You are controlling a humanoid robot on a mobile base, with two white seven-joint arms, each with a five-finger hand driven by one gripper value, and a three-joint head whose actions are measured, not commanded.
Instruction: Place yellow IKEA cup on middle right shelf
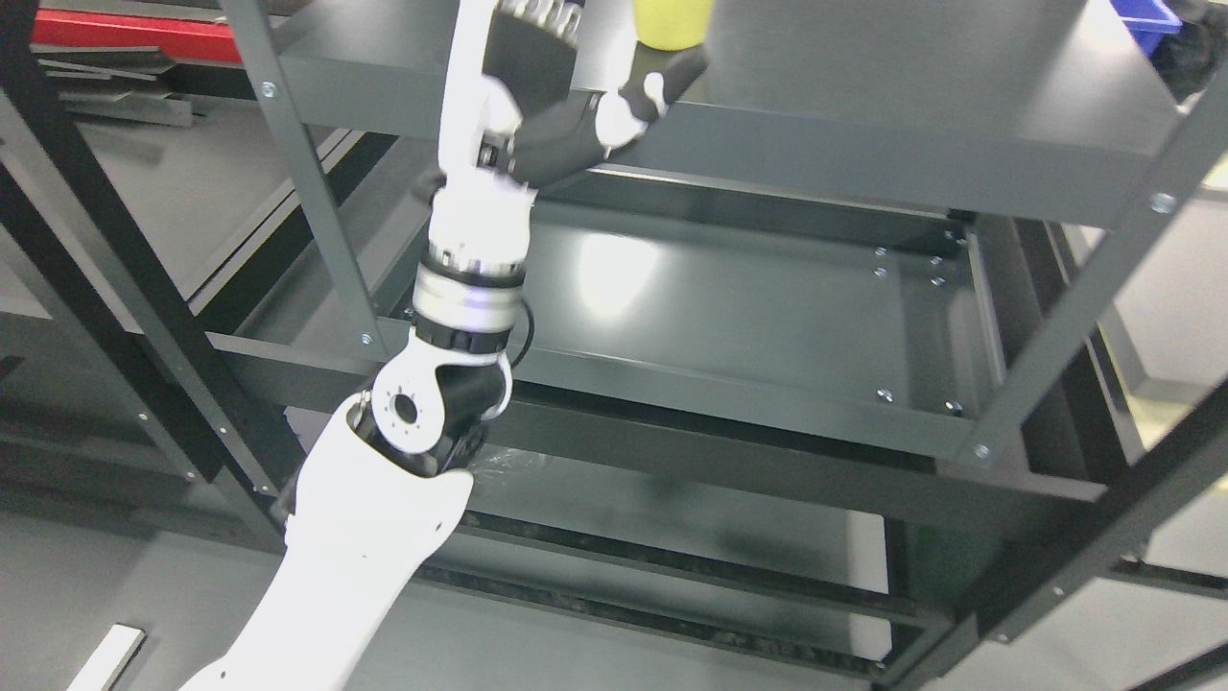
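Note:
Only the lower part of the yellow cup shows, cut off by the top edge of the head view. It is above the dark shelf board of the metal rack, near the board's front left. My left arm rises from the lower left, and its hand reaches up to the cup's base from the front left. The black part of the hand lies right under the cup. The top edge hides the fingertips, so the grip is not visible.
A lower shelf tray lies open below the hand. Grey rack uprights stand left of the arm and another at the right. A blue bin sits at the top right corner. Red bars lie at the far left.

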